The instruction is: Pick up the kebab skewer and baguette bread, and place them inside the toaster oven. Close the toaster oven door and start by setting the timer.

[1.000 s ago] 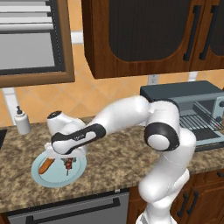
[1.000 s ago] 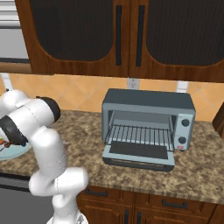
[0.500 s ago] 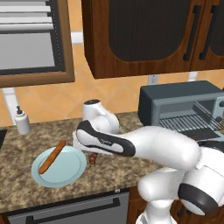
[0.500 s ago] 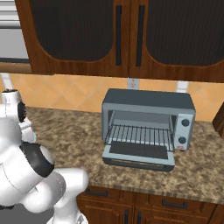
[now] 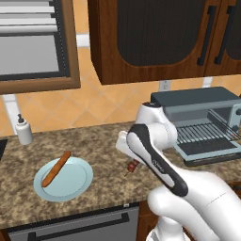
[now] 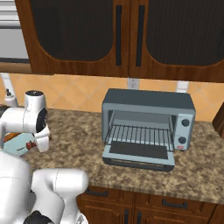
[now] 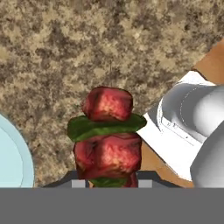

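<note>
The white arm doubles back over the counter, its gripper (image 5: pixel 132 163) clamped on the kebab skewer (image 5: pixel 132 166), which hangs above the speckled granite countertop (image 5: pixel 103 188) with its long axis running roughly level. At nine o'clock from it, the baguette bread (image 5: pixel 56 168) lies diagonally on a pale blue plate (image 5: pixel 75 183). Farther off, at three o'clock, the toaster oven (image 6: pixel 148 124) stands with the toaster oven door (image 6: pixel 138 156) dropped open, beneath dark wooden cabinets (image 6: pixel 109 37).

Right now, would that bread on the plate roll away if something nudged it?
Probably a little: the bread looks round and slim, so a sideways nudge might roll it. The plate has a shallow rim that may stop it. It looks stiff, so it likely lifts without drooping.
</note>
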Motion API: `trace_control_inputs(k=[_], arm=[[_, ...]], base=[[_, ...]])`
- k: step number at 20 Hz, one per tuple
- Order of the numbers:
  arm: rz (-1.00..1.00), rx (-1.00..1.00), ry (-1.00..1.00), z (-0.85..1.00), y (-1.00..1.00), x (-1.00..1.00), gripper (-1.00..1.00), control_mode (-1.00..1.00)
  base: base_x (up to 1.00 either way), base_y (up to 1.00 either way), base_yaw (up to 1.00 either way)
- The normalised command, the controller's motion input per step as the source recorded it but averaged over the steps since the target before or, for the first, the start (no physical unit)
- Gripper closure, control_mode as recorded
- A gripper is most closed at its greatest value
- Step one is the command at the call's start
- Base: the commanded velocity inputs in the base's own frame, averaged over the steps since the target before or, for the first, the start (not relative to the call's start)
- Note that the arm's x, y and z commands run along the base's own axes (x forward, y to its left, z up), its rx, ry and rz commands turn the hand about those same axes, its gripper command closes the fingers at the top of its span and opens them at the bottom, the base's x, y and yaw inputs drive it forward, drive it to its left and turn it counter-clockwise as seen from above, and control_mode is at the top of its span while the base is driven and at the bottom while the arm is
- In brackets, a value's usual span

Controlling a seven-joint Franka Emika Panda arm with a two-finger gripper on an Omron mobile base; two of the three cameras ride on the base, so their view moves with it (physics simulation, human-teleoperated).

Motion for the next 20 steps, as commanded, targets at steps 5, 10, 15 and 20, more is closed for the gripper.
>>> trace_control_inputs(k=[5,10,15,20], arm=[[-0.34,0.06,-0.12,0.33,-0.99,-0.24,1.00,-1.00],[-0.29,0.09,-0.04,0.59,-0.99,-0.28,1.00,-1.00],[-0.23,0.03,-0.04,0.63,-0.94,-0.38,1.00,-1.00],[-0.18,0.00,-0.08,0.37,-0.82,-0.14,1.00,-1.00]], base=[[0.00,0.00,0.00],[0.00,0.00,0.00],[0.00,0.00,0.00],[0.00,0.00,0.00]])
